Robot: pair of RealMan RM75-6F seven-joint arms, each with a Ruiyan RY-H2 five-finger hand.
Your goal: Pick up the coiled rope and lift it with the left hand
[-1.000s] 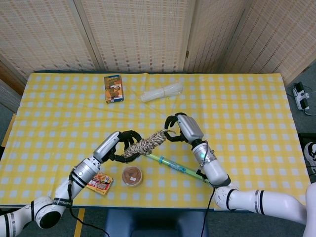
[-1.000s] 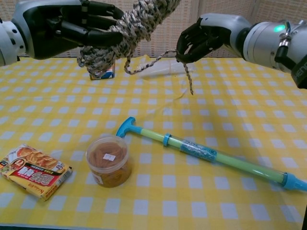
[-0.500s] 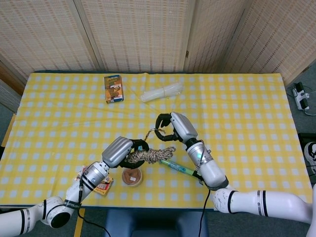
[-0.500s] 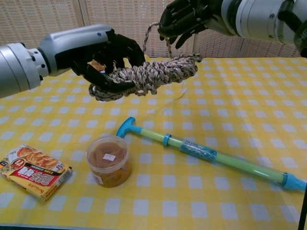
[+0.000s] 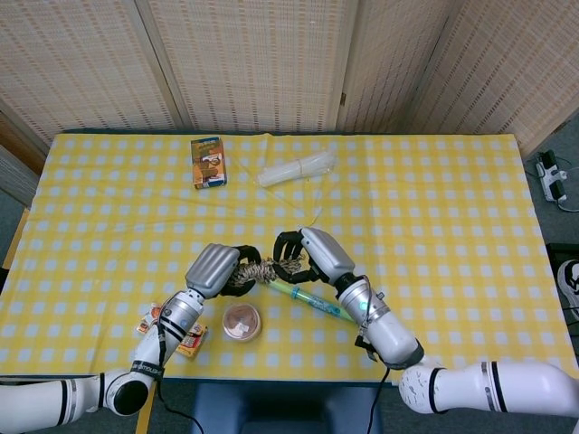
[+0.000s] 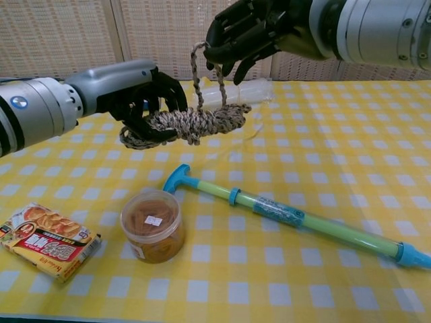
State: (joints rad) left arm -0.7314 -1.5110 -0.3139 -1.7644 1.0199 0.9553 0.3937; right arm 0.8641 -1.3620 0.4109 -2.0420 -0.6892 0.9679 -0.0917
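The coiled rope (image 6: pixel 195 123), a mottled brown and white bundle, hangs level above the yellow checked table (image 6: pixel 337 134). My left hand (image 6: pixel 135 94) grips its left end with fingers curled round the coil. A loose strand loops up from the coil to my right hand (image 6: pixel 249 30), which pinches it in its fingertips just above the bundle. From the head view the rope (image 5: pixel 262 269) shows only as a short stretch between the left hand (image 5: pixel 217 267) and the right hand (image 5: pixel 306 253).
A green and blue tube (image 6: pixel 296 219) with a T-handle lies on the table under the rope. A round brown jar (image 6: pixel 151 225) and a snack packet (image 6: pixel 47 240) sit at the front left. A small box (image 5: pixel 208 161) and a clear plastic roll (image 5: pixel 297 168) lie at the back.
The rope went from tilted upward to level and sank lower in the chest view. The left hand sank, and the right hand drew closer to it and toward the table's front, taking the loose strand up.
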